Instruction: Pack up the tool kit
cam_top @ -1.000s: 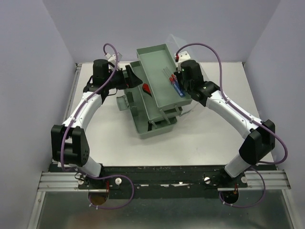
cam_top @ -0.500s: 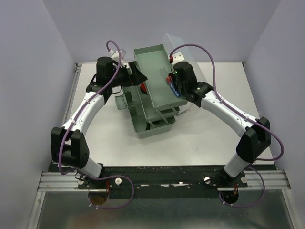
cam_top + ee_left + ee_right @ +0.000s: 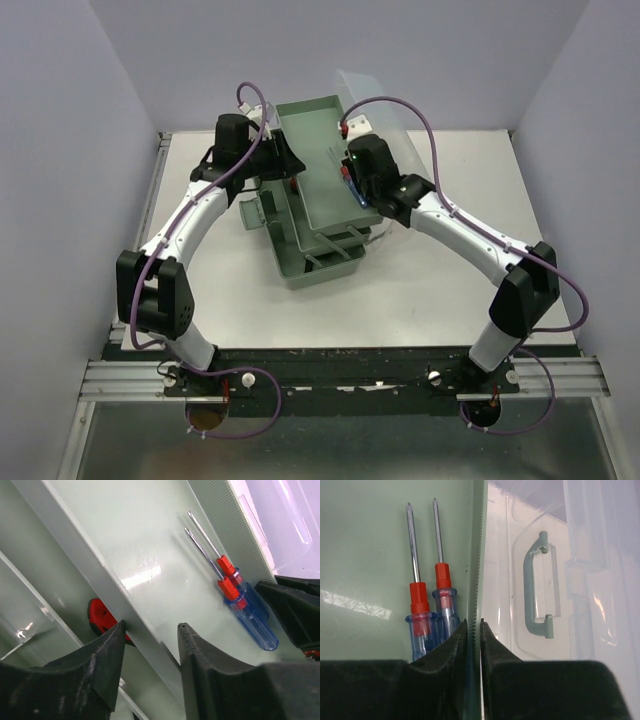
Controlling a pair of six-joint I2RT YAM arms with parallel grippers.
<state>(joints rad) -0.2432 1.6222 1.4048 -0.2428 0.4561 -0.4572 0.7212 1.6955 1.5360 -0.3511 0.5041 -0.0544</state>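
Both arms are moving the green tray leftward compared with a second ago, so it is now sitting more squarely above the toolbox base instead of hanging off toward the right. It is propped there on its link arms, held level or nearly so, with two blue-handled screwdrivers lying side by side against its right wall. I am judging the tray to be thin, stiff, smooth plastic, light in itself, and the loose screwdrivers look free to slide or roll if it is tipped. The upright side walls look like the only sensible places to take hold. That is where the left gripper is straddling and pressing on the left wall, while the right gripper is pinching the right wall with its fingers almost together, just beside the screwdriver handles. Below the tray, a red-handled tool is peeking out of the middle tray. The clear lid is standing open behind and to the right, its green carry handle showing through it. Everything is resting on a white table, which is bare around the box, closed in by pale lilac walls on three sides.
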